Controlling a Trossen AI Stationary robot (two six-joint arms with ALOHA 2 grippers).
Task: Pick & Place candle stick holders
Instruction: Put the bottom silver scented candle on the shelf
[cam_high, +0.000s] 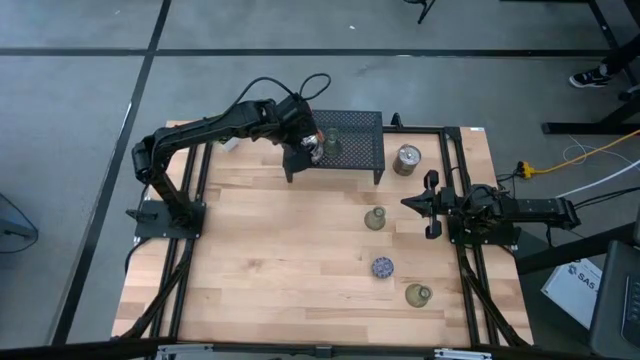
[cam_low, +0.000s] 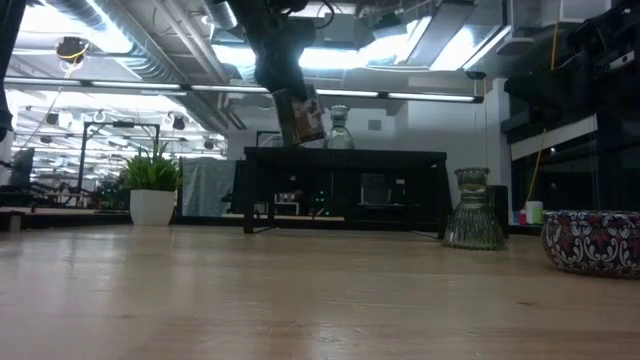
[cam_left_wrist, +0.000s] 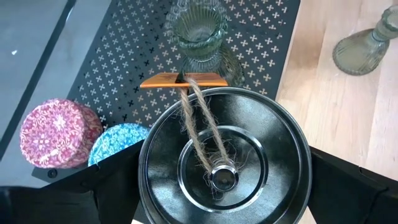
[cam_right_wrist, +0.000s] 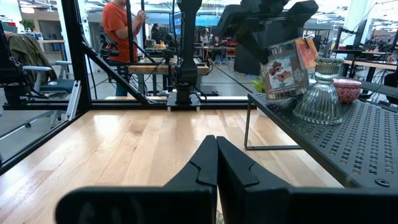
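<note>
My left gripper (cam_high: 308, 148) is over the black mesh rack (cam_high: 360, 150) at the table's far side, shut on a shiny silver candle stick holder (cam_left_wrist: 224, 162) that has twine and an orange tag. On the rack stand a clear glass holder (cam_left_wrist: 199, 34), a pink one (cam_left_wrist: 53, 134) and a light blue one (cam_left_wrist: 118, 140). On the bare table stand another silver holder (cam_high: 406, 159), an olive-grey glass one (cam_high: 375, 219), a speckled dark blue one (cam_high: 382, 267) and another olive one (cam_high: 418, 294). My right gripper (cam_high: 408, 203) rests shut at the table's right side. My left gripper pinches the silver holder's round wall (cam_left_wrist: 144, 177) between its two fingers (cam_left_wrist: 112, 186), one on each opposite side. The fingers slant down from the table's left toward the rack. The holder is tilted, its lidded top toward the wrist, and hangs just above the rack's top (cam_low: 345, 152).
A small green potted plant (cam_low: 152, 185) stands at the far left of the table. The rack stands on thin legs (cam_right_wrist: 247, 124), with open room under it. A person (cam_right_wrist: 121, 37) stands in the room beyond the table. Bare wood lies at the table's left and near parts.
</note>
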